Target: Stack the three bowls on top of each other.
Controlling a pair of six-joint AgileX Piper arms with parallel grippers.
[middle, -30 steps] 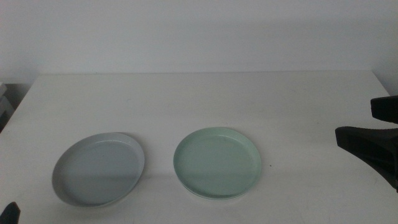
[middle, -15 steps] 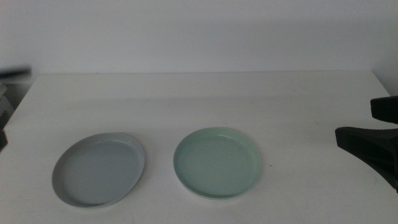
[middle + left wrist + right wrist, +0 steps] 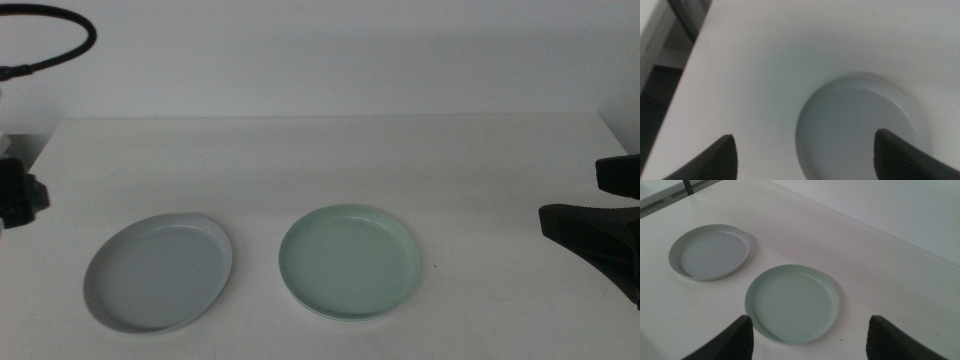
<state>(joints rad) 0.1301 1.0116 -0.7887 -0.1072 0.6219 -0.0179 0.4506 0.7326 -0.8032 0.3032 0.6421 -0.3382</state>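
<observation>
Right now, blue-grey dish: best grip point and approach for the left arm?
Pinch the low rim of the blue-grey dish on its left edge, coming from above: it lies flat and apart from the mint green dish, so only the rim offers a hold. The left gripper hovers over it, open.

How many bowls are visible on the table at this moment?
2. The light blue-grey shallow round bowl lies on the left side of the table; the pale mint green shallow round bowl lies to its right, apart from it. No white bowl is visible; whether one lies under the green bowl is unclear.
</observation>
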